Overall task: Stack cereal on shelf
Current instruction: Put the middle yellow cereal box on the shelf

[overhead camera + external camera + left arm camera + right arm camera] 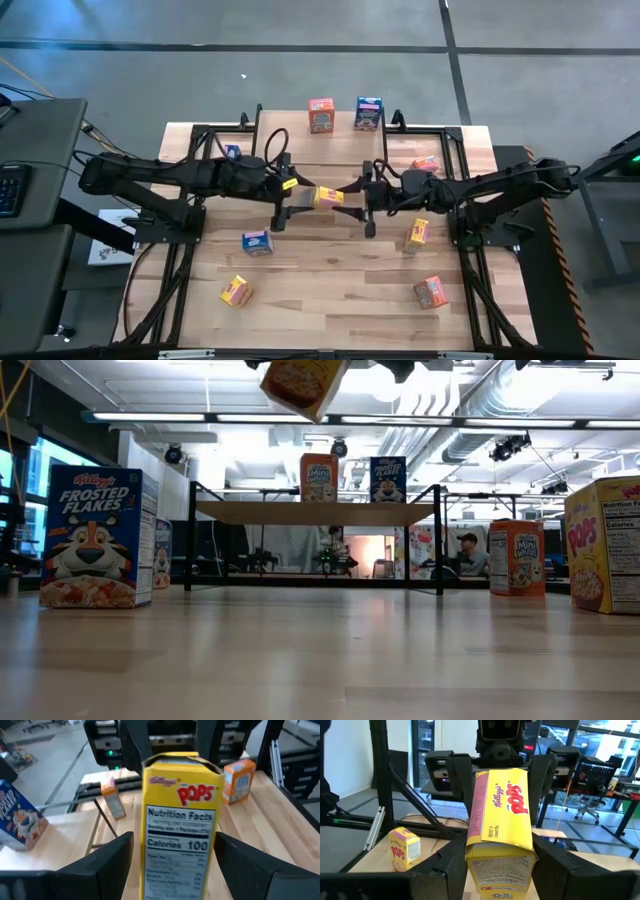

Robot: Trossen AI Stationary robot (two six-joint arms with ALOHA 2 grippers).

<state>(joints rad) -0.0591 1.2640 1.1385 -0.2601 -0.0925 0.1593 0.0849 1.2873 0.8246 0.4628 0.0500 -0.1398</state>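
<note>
while held aloft, yellow pops box tilted.

In the low view the yellow Pops box held overhead is cut off by the top edge, so neither hand gripping it shows in full there. At the right edge another Pops box is also cropped. In the left wrist view the held box's lower end runs off the bottom edge, and a blue box is clipped at the side.
</note>
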